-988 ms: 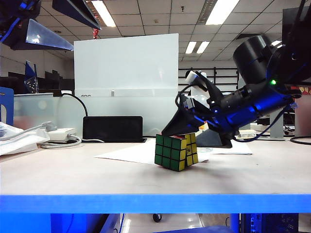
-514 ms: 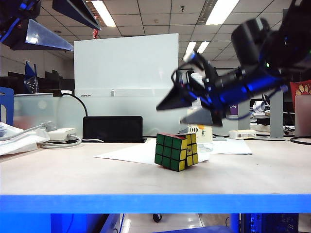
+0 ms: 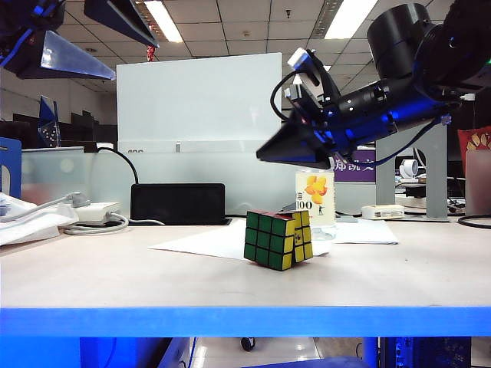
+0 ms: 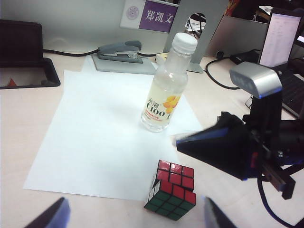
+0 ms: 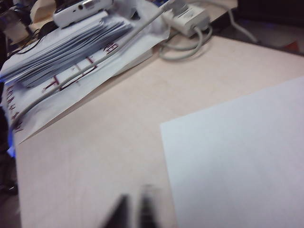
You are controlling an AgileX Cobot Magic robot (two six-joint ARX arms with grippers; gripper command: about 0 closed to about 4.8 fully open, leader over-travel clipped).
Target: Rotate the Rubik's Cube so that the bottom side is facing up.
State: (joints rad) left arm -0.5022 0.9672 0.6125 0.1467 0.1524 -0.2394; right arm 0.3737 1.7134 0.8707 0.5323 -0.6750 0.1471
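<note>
The Rubik's Cube (image 3: 278,240) rests on the table at the edge of a white paper sheet (image 4: 95,128), green face toward the exterior camera, yellow to its right, red on top. From the left wrist it shows as the cube (image 4: 172,190) with red and green faces. My right gripper (image 3: 265,157) hovers above the cube, clear of it, shut and empty; its blurred fingertips (image 5: 134,209) lie close together over bare table, and the cube is out of that view. My left gripper (image 4: 133,221) is open, high above the table on the cube's near side.
A drink bottle (image 4: 166,90) stands on the paper behind the cube, a grey stapler (image 4: 118,50) beyond it. A black box (image 3: 178,203), a power adapter with cable (image 5: 187,19) and a stack of papers (image 5: 61,47) lie toward the left.
The right gripper rose from the cube, where its jaws stood open around the top, to well above it, and shut. The cube stayed put. The left gripper did not move.
</note>
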